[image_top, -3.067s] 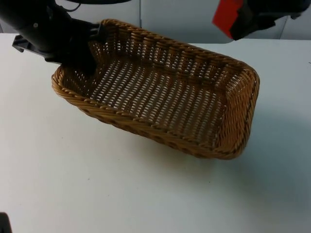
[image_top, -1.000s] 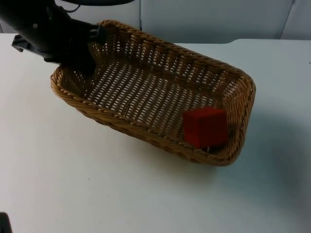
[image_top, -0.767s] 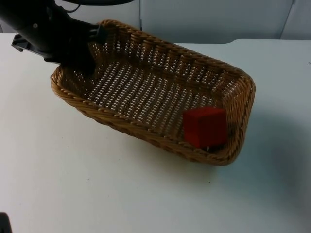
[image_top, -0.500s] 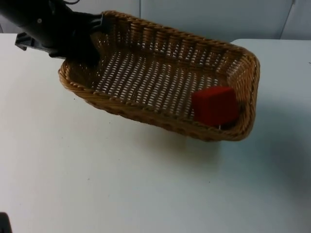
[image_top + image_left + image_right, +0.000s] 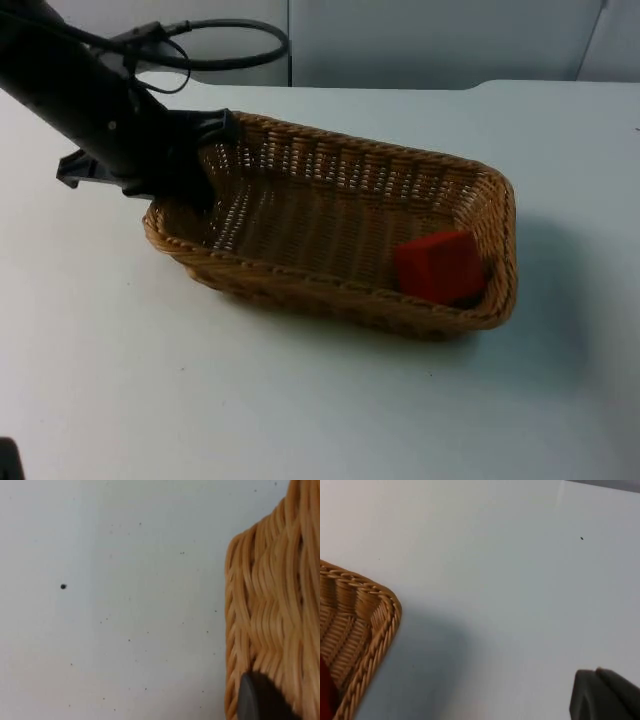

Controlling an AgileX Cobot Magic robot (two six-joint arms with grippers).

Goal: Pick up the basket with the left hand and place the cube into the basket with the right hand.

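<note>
Top view: I saw the left end effector [image 5: 200,165] pinching the short end wall of the wicker basket [image 5: 300,205] at the basket's nine o'clock end, one finger inside the rim and one outside. The basket lay lengthwise from about ten o'clock to four o'clock on the white tabletop [image 5: 300,400], casting a shadow along its four-o'clock side; I could not tell whether its base touched the tabletop or hung just above it. The red cube [image 5: 438,266] lay inside the basket, tilted, in the corner at the basket's four o'clock end, close against the end wall and the near long wall.

Left wrist view: I saw the woven basket wall [image 5: 270,605] close up, with a black fingertip [image 5: 260,700] pressed against the weave, and bare tabletop [image 5: 125,605] beside it.

Right wrist view: I saw one corner of the basket rim [image 5: 380,625], a sliver of the red cube [image 5: 326,690] within it, and open tabletop [image 5: 510,580]. One black fingertip [image 5: 605,692] of the right end effector stood well apart from the basket; I could not tell whether that end effector was spread or pressed together.
</note>
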